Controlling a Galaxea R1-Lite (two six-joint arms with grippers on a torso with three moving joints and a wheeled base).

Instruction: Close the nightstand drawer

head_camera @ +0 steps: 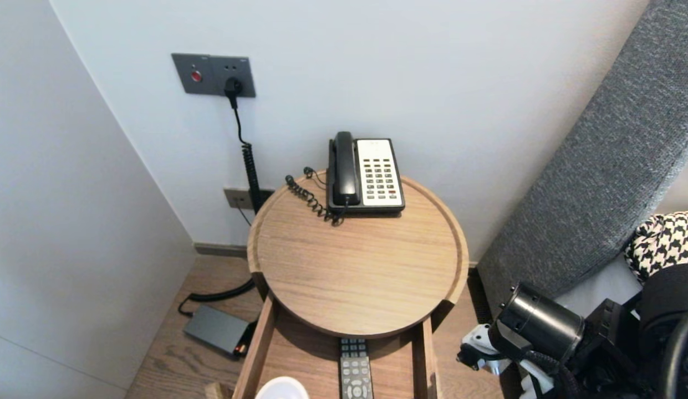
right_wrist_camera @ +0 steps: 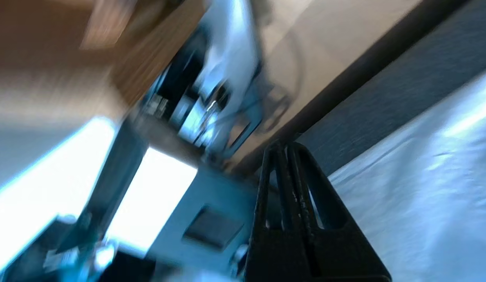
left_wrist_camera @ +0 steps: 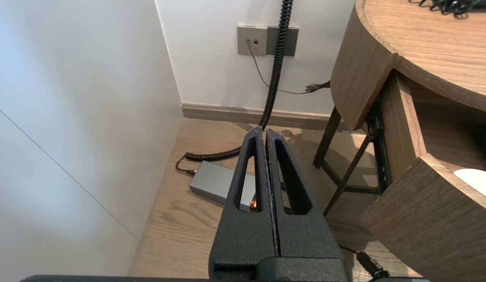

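A grey wall plate with 1 red button [head_camera: 213,75] carries a black plug, and its black coiled cable [head_camera: 249,166] drops to a flat grey power brick [head_camera: 216,328] lying on the wooden floor beside the wall; the left gripper [left_wrist_camera: 264,133] hangs low above that brick, left of the table, its 2 black slotted fingers [left_wrist_camera: 246,172] pressed together on nothing, the gripper parked nearly level; next stands the round light-wood side table with a raised rim [head_camera: 457,244], and at its far edge sits a black-and-white desk telephone [head_camera: 366,176], handset on its cradle at the left, keypad at the right, the key labels too small to read; under the tabletop a light-wood drawer [head_camera: 259,354] is pulled out toward the robot, and in it lie a white round object [head_camera: 283,389] at the left and a slim black remote control with grey buttons [head_camera: 356,371] near the middle, lengthwise, its markings unreadable; the right arm [head_camera: 540,321] is bent low just right of the drawer, between table and bed; the right gripper [right_wrist_camera: 284,148] is closed and empty, near the white bedsheet [right_wrist_camera: 423,176]; behind rise a grey fabric headboard [head_camera: 599,166] and a black-and-white houndstooth pillow [head_camera: 662,238].
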